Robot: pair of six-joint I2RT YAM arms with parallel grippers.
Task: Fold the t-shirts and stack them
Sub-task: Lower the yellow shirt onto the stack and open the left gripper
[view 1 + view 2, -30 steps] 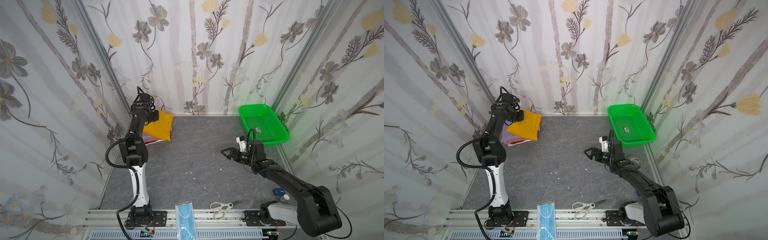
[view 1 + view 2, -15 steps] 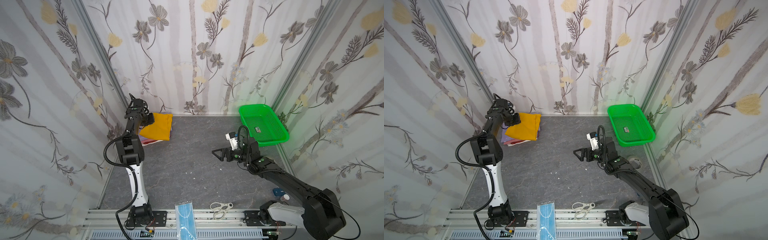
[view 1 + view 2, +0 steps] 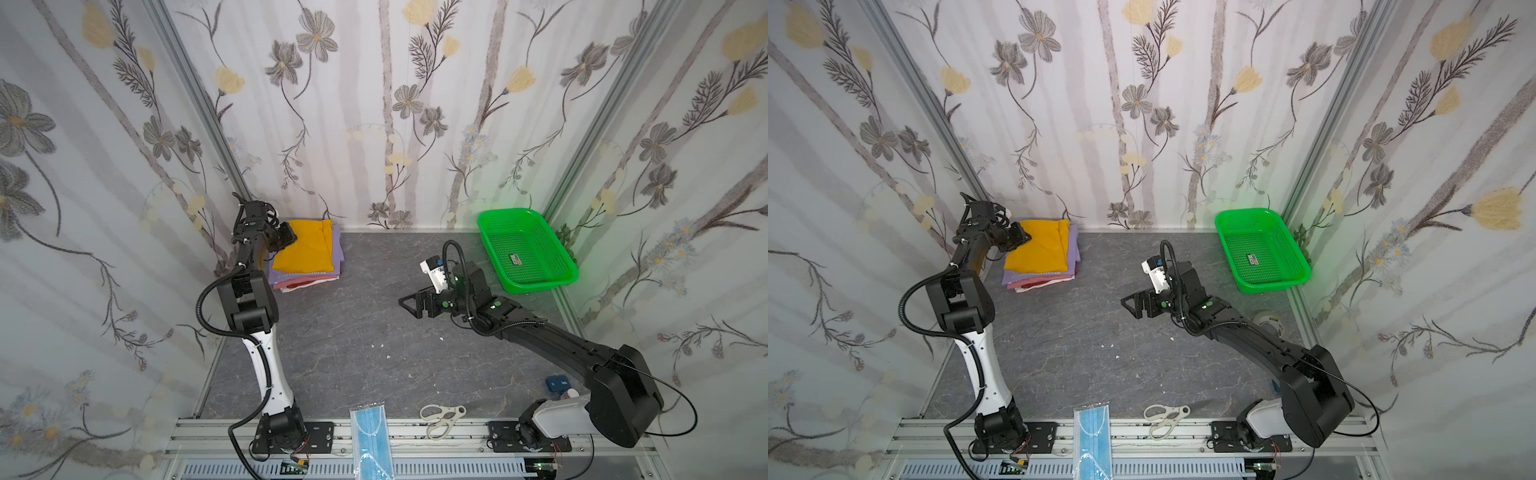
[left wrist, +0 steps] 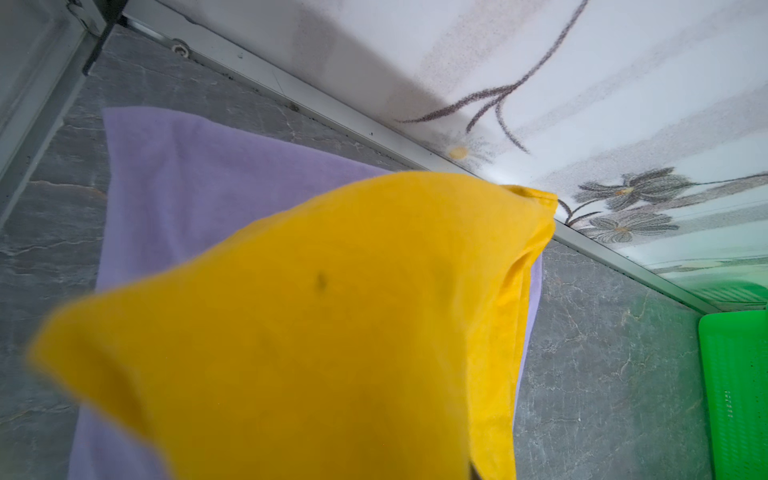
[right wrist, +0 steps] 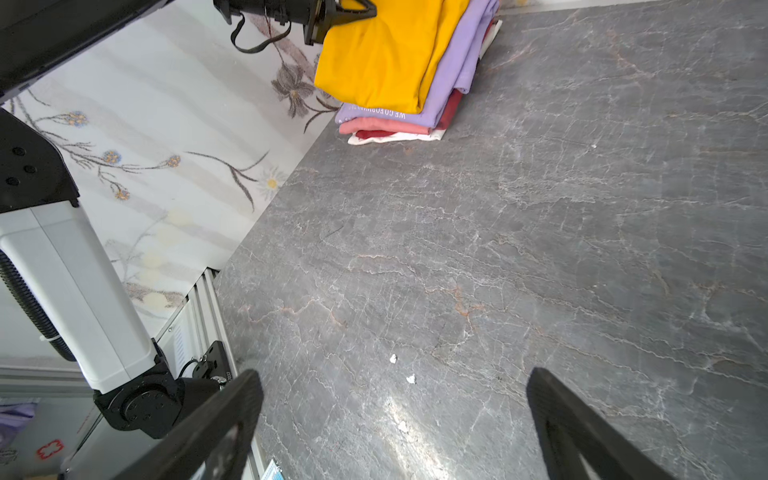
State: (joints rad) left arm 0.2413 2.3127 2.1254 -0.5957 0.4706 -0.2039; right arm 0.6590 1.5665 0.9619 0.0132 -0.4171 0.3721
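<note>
mustard tee (image 3: 306,249) tops the folded stack (image 3: 308,279) in the far-left corner of the desk (image 3: 353,340), left end effector (image 3: 290,237) at its edge (can't tell if clamped), right end effector (image 5: 392,376) gaping empty; I'd release low, back out flat.

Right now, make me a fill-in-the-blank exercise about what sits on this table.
1. The yellow t-shirt lies at the ____ of the stack.
2. The right gripper hangs over bare table with its jaws ____.
3. The mesh basket in the far right corner is coloured ____.
4. Beside the blue face mask at the front edge lie the white-handled ____.

Missing words: top; open; green; scissors.
</note>
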